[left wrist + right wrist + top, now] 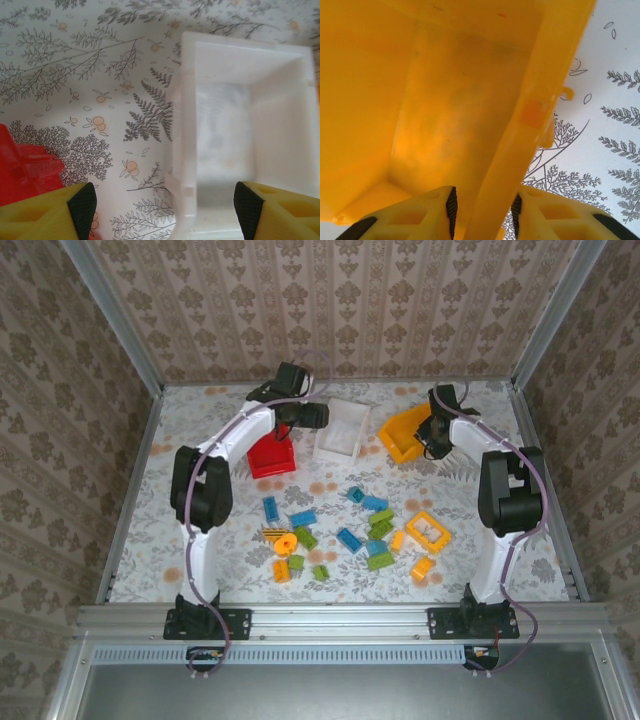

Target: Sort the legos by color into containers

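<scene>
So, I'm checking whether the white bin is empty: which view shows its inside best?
Left wrist: it looks down into the white bin, floor bare. Top external shows the bin whole but small, between red bin and orange bin.

Damask-papered walls point(330, 300) around a botanical-print table point(150, 540), metal-edged

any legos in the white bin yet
No, the white bin has a bare floor from wall to wall in the left wrist view.
</scene>
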You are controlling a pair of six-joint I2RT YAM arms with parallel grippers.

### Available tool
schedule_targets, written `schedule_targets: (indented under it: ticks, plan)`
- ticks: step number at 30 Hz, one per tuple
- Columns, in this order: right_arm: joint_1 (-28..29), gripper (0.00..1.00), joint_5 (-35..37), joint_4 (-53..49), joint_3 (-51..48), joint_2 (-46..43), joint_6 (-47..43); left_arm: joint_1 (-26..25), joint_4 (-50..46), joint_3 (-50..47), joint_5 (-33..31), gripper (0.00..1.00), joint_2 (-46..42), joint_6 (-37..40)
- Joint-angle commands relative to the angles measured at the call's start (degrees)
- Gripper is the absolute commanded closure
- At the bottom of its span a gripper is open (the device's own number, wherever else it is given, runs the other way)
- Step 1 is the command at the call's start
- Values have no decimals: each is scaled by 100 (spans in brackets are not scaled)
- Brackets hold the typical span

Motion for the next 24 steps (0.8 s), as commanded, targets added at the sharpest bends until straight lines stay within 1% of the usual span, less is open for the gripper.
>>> schedule_targets:
  ticks: [1,5,9,11,14,16,22,24]
  plan:
    - [30,72,96,-306,159,-26,-335,83,-371,531,-40,23,282,174]
    - [41,80,313,-781,107,-282,-946,83,-672,1202,93,26,799,271]
    - [41,87,416,-998,-73,-495,-1543,89,-820,1732,207,30,1223,263]
    - [40,88,450,-1016,-205,-626,-1783,85,-856,1921,285,34,1427,242]
    - [40,89,364,-1031,-302,-765,-2126,85,-1024,2234,229,38,1713,228]
    - [40,89,193,-1053,-288,-785,-2330,66,-1113,2384,163,45,1865,214]
    - [38,91,-288,-1047,-167,-632,-2856,-11,-1086,2295,111,58,1951,123]
    - [40,92,-418,-1069,-107,-550,-2980,-76,-1095,2250,38,59,1929,111]
